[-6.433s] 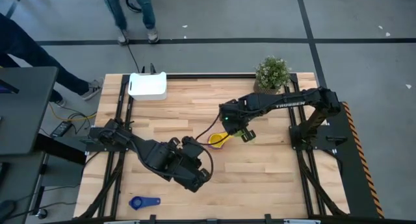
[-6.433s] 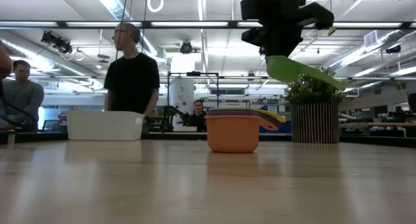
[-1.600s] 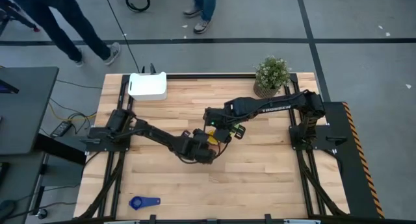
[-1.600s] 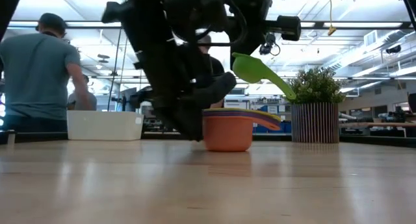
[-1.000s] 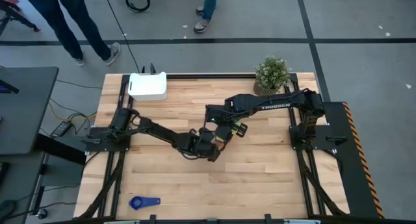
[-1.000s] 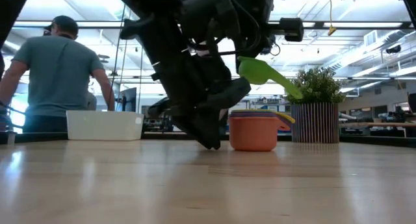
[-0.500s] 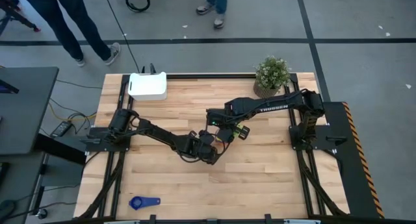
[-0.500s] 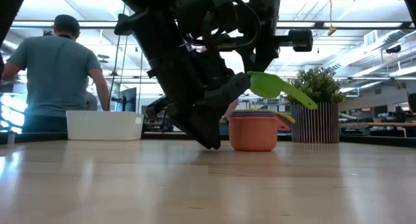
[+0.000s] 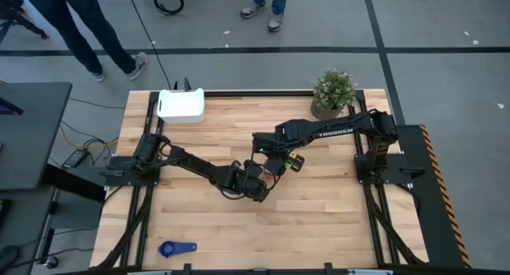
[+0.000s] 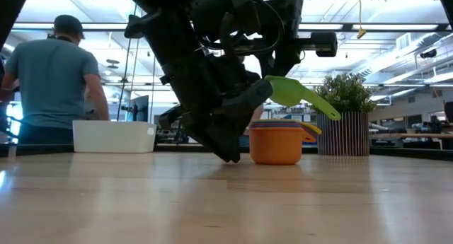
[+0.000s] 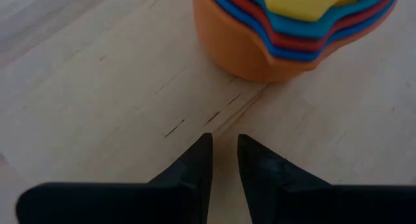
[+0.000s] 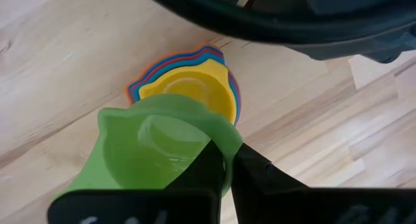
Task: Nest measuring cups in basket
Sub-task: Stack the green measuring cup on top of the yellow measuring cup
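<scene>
Near the tabletop's middle, the right gripper (image 12: pixel 227 162), pinched on the green cup (image 12: pixel 159 146) rim above the nested stack (image 11: pixel 296 29), risks tipping it if released off-centre, the narrowly parted, empty left gripper (image 11: pixel 224 162) beside it.

Two dark jointed arms, white lettering along the right arm (image 9: pixel 335 131), tapered black fingers (image 11: pixel 195 169).
</scene>
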You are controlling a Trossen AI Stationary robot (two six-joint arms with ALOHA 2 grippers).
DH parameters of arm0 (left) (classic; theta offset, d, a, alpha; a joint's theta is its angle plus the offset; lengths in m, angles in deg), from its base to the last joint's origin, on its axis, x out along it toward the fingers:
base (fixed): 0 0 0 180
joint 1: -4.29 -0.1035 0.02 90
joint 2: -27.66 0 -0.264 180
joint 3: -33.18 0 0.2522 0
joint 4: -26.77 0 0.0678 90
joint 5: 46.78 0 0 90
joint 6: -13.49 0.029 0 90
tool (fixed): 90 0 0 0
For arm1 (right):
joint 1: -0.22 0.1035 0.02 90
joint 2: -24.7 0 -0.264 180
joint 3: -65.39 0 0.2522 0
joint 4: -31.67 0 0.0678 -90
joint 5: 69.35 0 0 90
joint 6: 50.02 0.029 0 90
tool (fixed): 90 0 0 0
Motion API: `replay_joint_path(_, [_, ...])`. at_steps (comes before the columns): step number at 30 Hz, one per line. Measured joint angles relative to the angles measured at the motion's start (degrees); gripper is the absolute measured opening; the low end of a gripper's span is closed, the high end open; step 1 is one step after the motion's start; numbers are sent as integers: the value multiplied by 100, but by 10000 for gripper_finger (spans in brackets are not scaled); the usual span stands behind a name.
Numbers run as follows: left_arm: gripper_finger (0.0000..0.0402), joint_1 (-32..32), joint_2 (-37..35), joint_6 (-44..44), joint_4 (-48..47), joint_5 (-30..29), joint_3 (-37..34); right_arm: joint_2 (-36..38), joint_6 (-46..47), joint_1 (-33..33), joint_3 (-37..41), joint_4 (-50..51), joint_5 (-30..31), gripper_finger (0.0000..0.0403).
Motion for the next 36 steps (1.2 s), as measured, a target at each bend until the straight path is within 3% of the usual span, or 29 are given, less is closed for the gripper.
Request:
replay_joint_path(10, [79,0,-2,-2,2,0,0,0,251,-11,0,-85,-295,32])
replay_joint_path(21, [79,0,-4,-4,2,0,2,0,319,-29,0,-149,-334,70])
replay_joint_path(36, [79,4,-7,-2,2,151,4,2,341,-116,154,-140,-530,71])
